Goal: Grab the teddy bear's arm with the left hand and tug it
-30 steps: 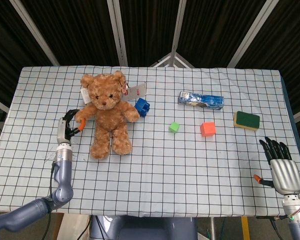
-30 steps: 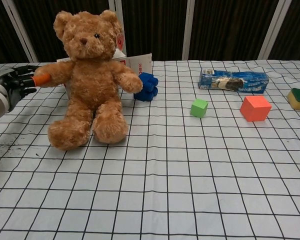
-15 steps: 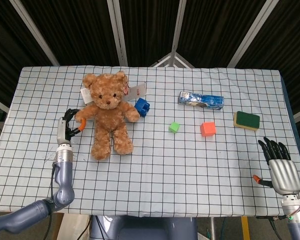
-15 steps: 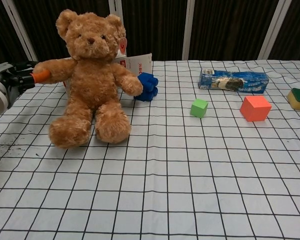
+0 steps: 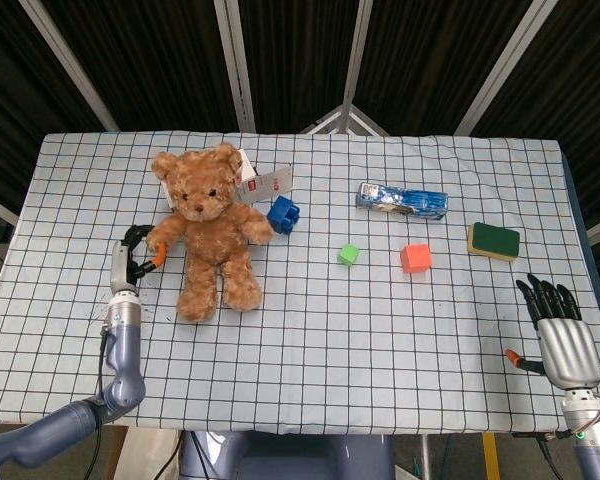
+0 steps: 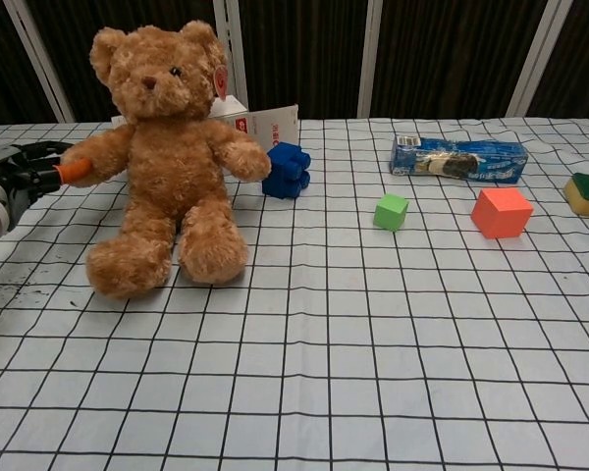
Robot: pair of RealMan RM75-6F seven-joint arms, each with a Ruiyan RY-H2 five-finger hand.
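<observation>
Half done, we judge: our left hand has the teddy bear's arm pinched at its tip, left of frame; the tug itself looks unfinished. Teddy bear sits upright on the counter, upper left, brown, fluffy, tagged. Right hand is empty, fingers spread, lower right.

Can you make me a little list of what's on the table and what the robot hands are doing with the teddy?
teddy bear: sitting up, left part of the table
left robot hand: holding the teddy's arm
right robot hand: apart from everything, fingers spread, holding nothing
blue toy: right beside the teddy
green cube: middle of table
orange cube: next to the green one
blue packet: lying flat
green sponge: far right
</observation>
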